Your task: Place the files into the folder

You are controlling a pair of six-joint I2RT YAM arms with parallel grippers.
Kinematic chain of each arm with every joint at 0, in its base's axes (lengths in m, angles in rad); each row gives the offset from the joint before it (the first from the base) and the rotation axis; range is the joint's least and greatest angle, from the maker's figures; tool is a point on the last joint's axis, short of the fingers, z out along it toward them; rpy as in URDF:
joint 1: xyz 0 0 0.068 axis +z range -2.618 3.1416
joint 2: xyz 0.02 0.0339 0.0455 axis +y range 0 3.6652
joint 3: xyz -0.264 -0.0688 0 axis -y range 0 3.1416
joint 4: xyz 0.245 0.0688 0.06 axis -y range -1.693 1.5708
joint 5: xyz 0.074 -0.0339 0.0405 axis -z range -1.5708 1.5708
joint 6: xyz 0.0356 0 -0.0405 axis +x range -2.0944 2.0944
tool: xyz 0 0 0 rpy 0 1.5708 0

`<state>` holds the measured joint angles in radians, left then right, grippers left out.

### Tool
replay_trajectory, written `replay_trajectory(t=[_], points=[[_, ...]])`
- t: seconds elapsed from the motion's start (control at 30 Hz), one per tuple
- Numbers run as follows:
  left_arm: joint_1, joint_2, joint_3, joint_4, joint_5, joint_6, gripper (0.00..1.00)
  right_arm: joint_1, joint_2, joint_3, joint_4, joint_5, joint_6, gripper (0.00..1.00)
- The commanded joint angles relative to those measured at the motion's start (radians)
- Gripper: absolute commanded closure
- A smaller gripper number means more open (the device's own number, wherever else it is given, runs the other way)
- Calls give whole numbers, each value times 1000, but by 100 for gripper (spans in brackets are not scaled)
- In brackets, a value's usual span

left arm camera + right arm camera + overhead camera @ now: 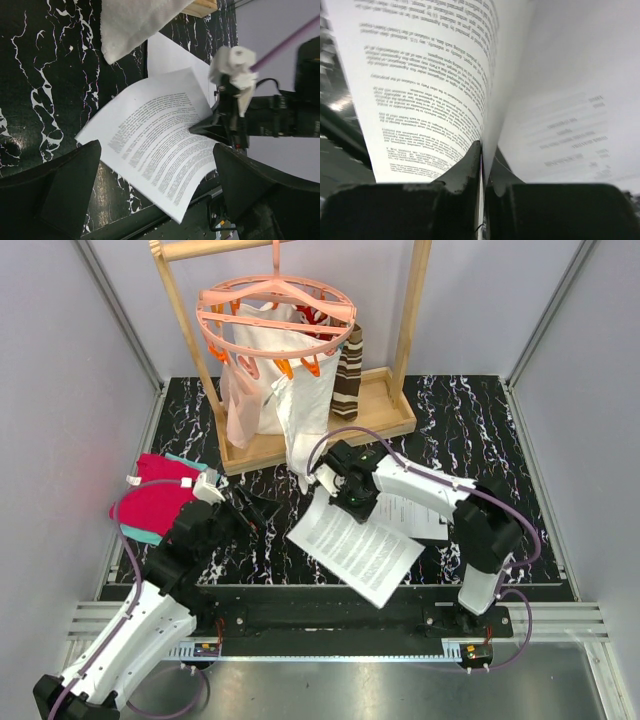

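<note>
My right gripper (340,492) is shut on the top edge of the files (355,545), white sheets printed with small black text. It holds them lifted and curved over the table's front middle. In the right wrist view the fingers (476,162) pinch the sheets (430,75). Another white sheet (420,515) lies flat under the right arm. My left gripper (250,508) is open and empty, left of the files. In its view (157,147) the files (155,125) hang between its wide-apart fingers, further off. I cannot make out the folder for certain against the black table.
A wooden rack (300,440) stands at the back with a pink round hanger (275,315), a white cloth bag (265,380) and a striped cloth (348,380). Red-and-teal folded cloths (155,505) lie at the left. Grey walls close in on both sides.
</note>
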<state>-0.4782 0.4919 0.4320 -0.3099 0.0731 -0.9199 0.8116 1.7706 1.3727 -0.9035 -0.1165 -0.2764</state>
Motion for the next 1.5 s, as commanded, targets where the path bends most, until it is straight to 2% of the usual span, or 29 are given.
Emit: replay_trajectory(t=[0.0, 0.07, 0.23, 0.27, 0.3, 0.33, 0.37, 0.4, 0.43, 0.5, 0.57, 0.63, 0.67, 0.7, 0.8, 0.83, 0.97, 1.0, 1.1, 1.2, 1.33, 1.47], points=[[3, -7, 8, 40, 28, 21, 1, -35, 45, 46, -84, 234, -196, 89], [3, -9, -6, 57, 31, 13, 1, -46, 73, 75, -84, 271, -214, 92], [1, -3, -19, 77, 45, 10, 1, -66, 181, 140, -23, 397, -297, 92], [1, -1, -19, 78, 47, 15, 1, -69, 188, 138, 7, 443, -305, 77], [1, 0, -21, 78, 47, 15, 1, -69, 199, 131, 74, 486, -326, 66], [3, 5, -22, 80, 50, 16, 1, -72, 196, 117, 142, 620, -339, 57], [1, 7, -24, 81, 51, 15, 1, -80, 191, 92, 220, 687, -352, 45], [3, 8, -24, 81, 53, 13, 1, -101, 175, 53, 355, 739, -374, 20], [1, 13, -22, 80, 59, 15, 1, -112, 164, 42, 397, 829, -366, 11], [3, 16, -21, 86, 65, 16, 1, -129, 110, 51, 413, 870, -270, 0], [3, 28, -22, 107, 77, 26, 1, -147, 16, 42, 410, 928, -178, 0], [1, 66, -24, 146, 99, 30, 1, -147, -54, 0, 393, 1021, 6, 0], [3, 88, -26, 166, 109, 38, 1, -147, -122, -13, 361, 1031, 189, 0], [1, 114, -21, 184, 125, 44, 2, -149, -158, -24, 241, 1002, 272, 0], [-28, 250, 20, 218, 159, 75, 3, -180, -307, -110, 123, 734, 577, 0], [-45, 326, 33, 241, 163, 84, 3, -187, -348, -150, 123, 580, 633, 0], [-177, 543, 170, 291, 122, 151, 3, -204, -512, -366, 175, 295, 885, 0], [-228, 594, 207, 293, 111, 164, 3, -207, -531, -453, 219, 250, 916, 0], [-284, 858, 359, 298, 129, 179, 6, -239, -602, -615, 320, 123, 1011, 2], [-319, 1023, 480, 307, 114, 190, 7, -285, -687, -724, 374, 87, 1075, 10], [-329, 1175, 585, 304, 99, 200, 8, -330, -792, -830, 422, 66, 1143, 18], [-329, 1258, 606, 307, 71, 201, 9, -379, -801, -885, 433, 35, 1128, 25]])
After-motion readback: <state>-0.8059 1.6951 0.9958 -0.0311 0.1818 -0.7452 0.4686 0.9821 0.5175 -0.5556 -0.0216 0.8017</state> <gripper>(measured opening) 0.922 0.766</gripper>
